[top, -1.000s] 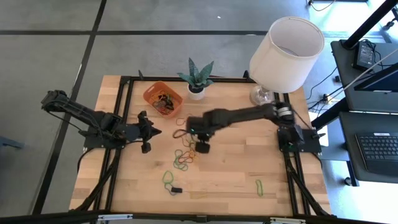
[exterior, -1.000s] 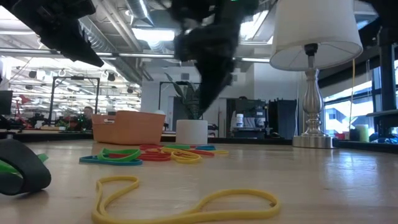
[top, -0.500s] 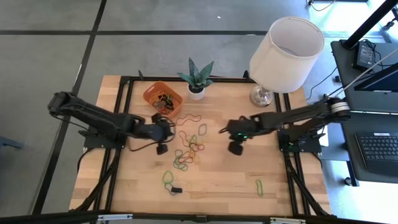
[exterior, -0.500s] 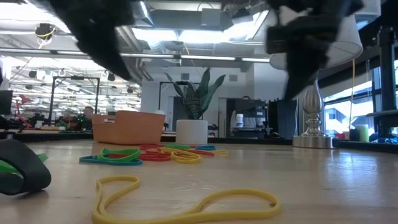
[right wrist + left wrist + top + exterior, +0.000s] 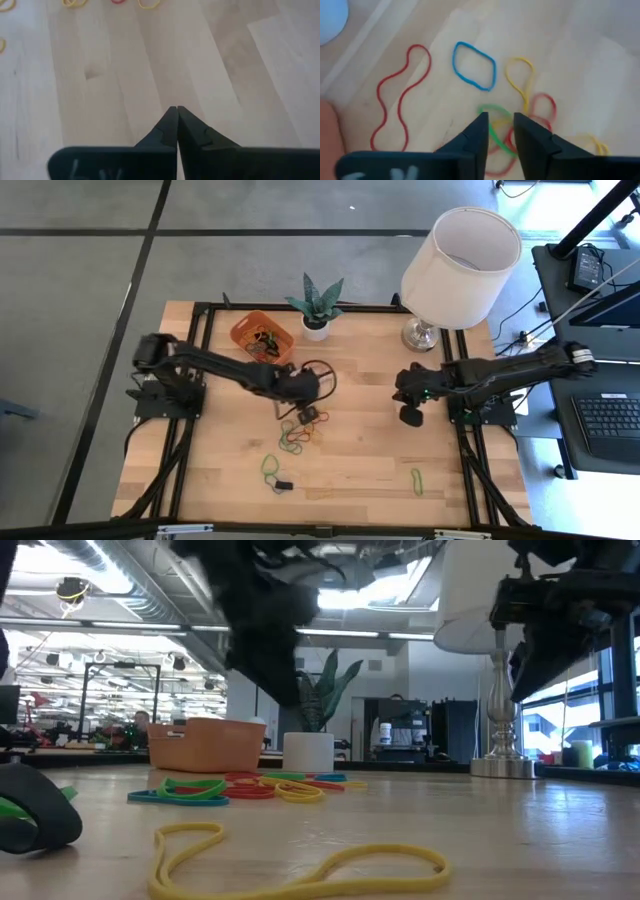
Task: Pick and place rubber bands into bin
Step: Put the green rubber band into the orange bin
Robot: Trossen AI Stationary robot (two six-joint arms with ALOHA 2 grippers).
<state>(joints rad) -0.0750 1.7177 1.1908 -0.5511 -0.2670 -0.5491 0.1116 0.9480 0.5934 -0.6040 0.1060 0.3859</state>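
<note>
Rubber bands (image 5: pixel 302 428) lay scattered mid-table; bin (image 5: pixel 262 338) sat at the far left by the potted plant (image 5: pixel 316 308).

Bands were flat on the light wood-plank table (image 5: pixel 360 460): a tangled cluster at centre, a green one (image 5: pixel 270 467) nearer the front edge, another green (image 5: pixel 417 480) alone front-right. Bin's long axis ran diagonally to the table edges; it held several bands, colours hard to make out. Left gripper (image 5: pixel 310 414) was over the cluster, jaws slightly spread with a clear gap, nothing pinched; its wrist view showed a red loop (image 5: pixel 400 95) and a blue loop (image 5: pixel 474 66) ahead. Right gripper (image 5: pixel 408 415) was over bare wood, well apart from the cluster, jaws pressed together, empty. Lamp (image 5: pixel 460 255) stood far right. Low view: open office behind, both arms blurred, black object (image 5: pixel 35 810) cut off at the edge.
</note>
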